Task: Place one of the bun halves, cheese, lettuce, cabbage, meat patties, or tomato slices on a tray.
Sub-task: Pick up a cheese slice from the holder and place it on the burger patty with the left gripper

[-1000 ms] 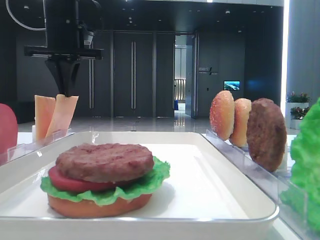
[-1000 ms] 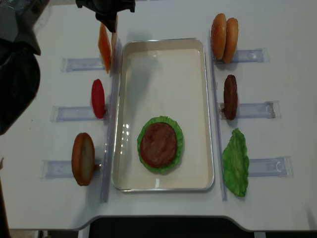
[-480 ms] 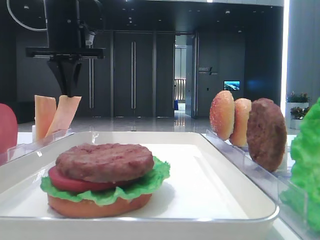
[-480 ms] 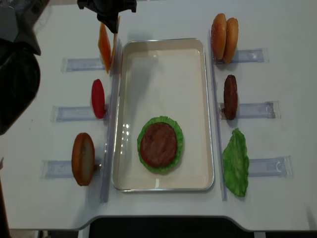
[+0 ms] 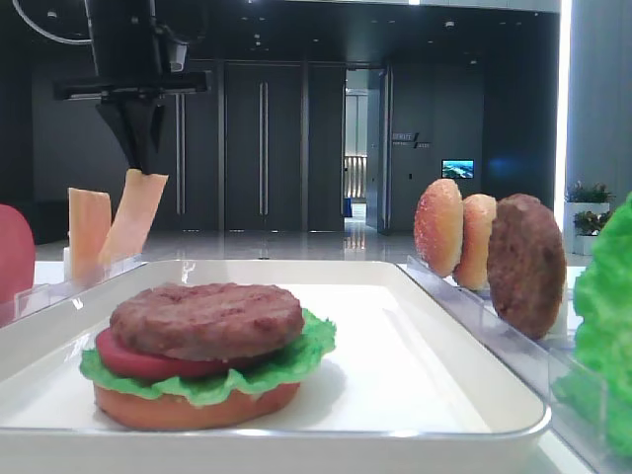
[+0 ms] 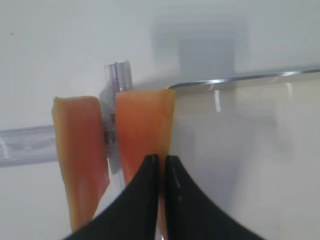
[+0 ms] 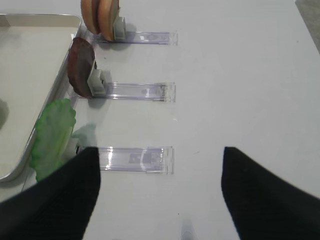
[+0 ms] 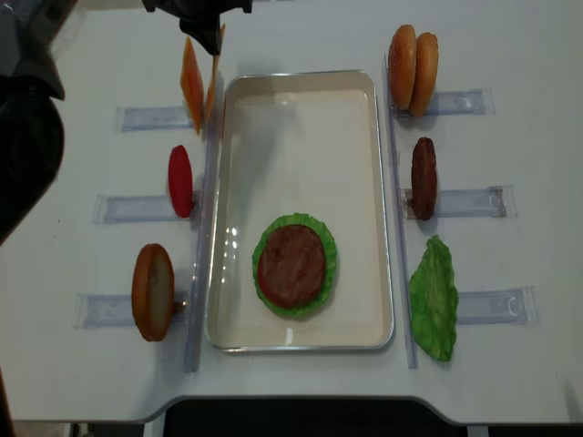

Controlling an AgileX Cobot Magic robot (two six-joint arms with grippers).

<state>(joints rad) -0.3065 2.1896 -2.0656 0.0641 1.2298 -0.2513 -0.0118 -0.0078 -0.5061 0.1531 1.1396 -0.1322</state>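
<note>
The left tool [image 6: 161, 165] is clamped on the top edge of a cheese [image 6: 145, 127] slice at the far left rack [image 6: 119, 80], beside the tray [image 8: 301, 100], likely for the burger [image 8: 293, 265]; the right tool [image 7: 160, 190] is spread apart.

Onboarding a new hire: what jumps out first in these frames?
The half-built burger sits on the near part of the white tray: patty over tomato, lettuce and bun. At the far-left rack, the left end effector is shut on one cheese slice, the second slice beside it.
</note>
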